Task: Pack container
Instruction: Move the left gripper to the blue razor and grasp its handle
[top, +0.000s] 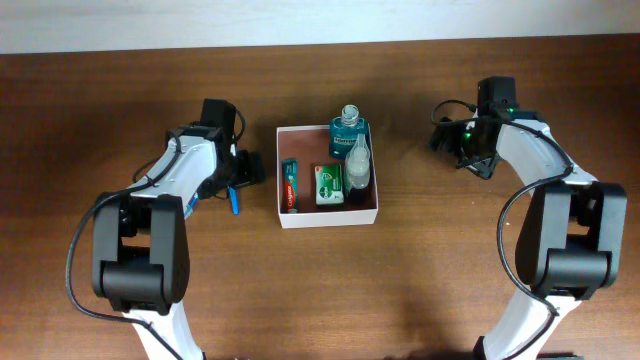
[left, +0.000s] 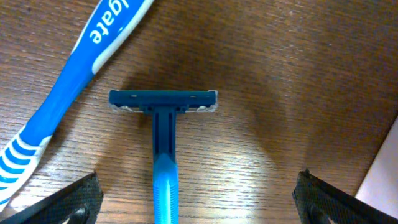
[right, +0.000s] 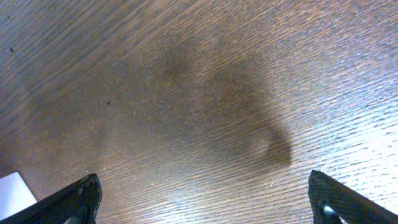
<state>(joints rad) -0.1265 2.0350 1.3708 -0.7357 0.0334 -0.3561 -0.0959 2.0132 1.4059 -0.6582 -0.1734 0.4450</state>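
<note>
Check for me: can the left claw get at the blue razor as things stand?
Probably yes. The left claw hangs open right over the razor, whose handle lies between the fingers, nothing covering it. The toothbrush lies off to one side, not touching it.

At the left hand (left: 199, 198), fingers spread wide, a razor (left: 163, 130) lies on the table (left: 298, 74) between them; a toothbrush (left: 59, 99) slants just beside its head, crowding one side. Under the right hand (right: 205, 199), bare table, passage unobstructed. In the container (top: 330, 219), a bottle (top: 349, 130), tube (top: 289, 186) and box (top: 328, 185) occupy most of the floor; a fair amount of room remains, mainly at the back left.
</note>
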